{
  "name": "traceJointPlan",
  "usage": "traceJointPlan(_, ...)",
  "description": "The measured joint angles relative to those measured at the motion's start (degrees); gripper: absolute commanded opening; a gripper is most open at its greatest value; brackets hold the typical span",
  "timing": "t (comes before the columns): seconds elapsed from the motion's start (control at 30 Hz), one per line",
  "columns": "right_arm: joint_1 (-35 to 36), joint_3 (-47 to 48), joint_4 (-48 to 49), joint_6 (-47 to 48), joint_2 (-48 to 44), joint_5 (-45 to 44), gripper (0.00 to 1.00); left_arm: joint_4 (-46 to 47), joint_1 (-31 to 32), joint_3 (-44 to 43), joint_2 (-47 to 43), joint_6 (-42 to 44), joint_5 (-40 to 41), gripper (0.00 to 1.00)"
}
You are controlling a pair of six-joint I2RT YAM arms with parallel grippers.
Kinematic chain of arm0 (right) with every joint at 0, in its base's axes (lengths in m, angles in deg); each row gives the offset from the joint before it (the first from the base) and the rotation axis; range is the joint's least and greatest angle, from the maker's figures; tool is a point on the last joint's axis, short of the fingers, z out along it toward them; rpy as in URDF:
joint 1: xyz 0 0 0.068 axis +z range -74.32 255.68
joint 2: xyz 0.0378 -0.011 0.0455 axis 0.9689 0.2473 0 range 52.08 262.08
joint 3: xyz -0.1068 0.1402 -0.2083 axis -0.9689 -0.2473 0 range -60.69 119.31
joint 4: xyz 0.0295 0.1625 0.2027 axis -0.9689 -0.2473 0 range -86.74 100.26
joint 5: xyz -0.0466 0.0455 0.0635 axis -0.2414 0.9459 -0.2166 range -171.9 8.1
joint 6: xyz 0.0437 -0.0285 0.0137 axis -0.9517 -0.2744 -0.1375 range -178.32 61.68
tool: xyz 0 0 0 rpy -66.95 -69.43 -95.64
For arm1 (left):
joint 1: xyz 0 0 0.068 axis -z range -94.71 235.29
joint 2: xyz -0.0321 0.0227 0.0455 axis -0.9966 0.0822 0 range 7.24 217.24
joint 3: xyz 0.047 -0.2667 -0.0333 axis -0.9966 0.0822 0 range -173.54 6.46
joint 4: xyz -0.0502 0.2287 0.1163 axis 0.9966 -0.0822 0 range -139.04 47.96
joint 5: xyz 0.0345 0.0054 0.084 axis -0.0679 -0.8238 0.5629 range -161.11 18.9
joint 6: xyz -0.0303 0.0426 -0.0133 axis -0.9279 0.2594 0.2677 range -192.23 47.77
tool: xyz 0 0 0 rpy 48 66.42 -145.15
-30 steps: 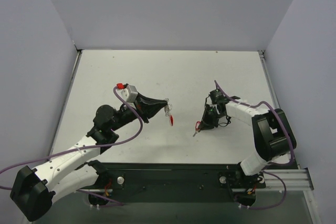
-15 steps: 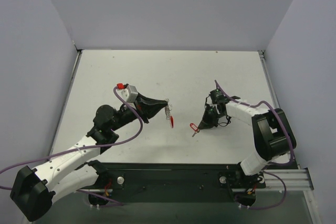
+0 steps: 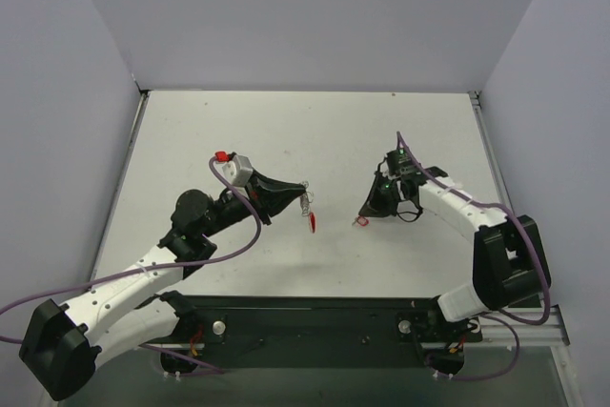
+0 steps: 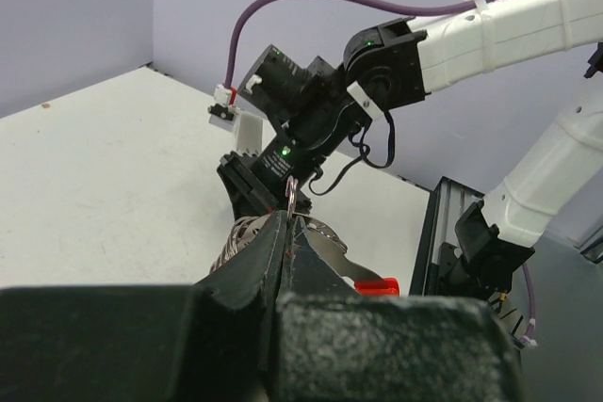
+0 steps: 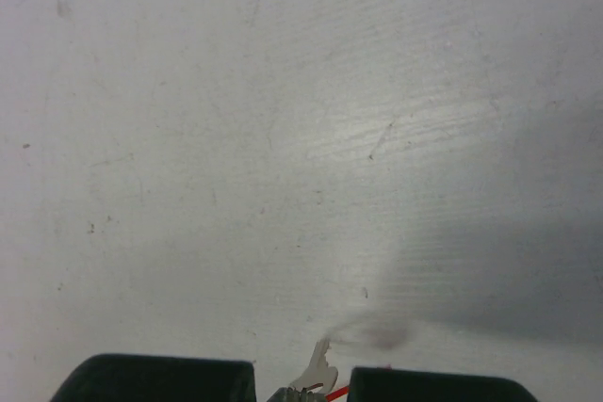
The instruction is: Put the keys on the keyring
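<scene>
Now that the right gripper [image 3: 370, 213] has shifted farther from its base, it pinches the red-tagged silver key [image 3: 361, 222]; the left gripper [image 3: 294, 194] clamps the keyring [image 3: 308, 207].

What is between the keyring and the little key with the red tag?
Nothing but bare table between the keyring and the key, as the top view shows.

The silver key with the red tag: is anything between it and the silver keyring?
Nothing visible. Only bare white table separates the red-tagged small silver key in the right gripper from the silver keyring in the left gripper.
</scene>
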Motion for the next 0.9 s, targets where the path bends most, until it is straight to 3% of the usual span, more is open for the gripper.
traceJointPlan(0.47, 0.0, 6.5, -1.2, 3.4, -7.6, -0.2, 0.0, -1.8, 0.0, -1.4, 0.0, 0.8, -0.9, 0.0)
traceJointPlan(0.9, 0.0, 6.4, 5.6, 4.3, -20.1, 4.3, 0.0, -1.7, 0.0, -3.2, 0.8, 1.4, -5.8, 0.0)
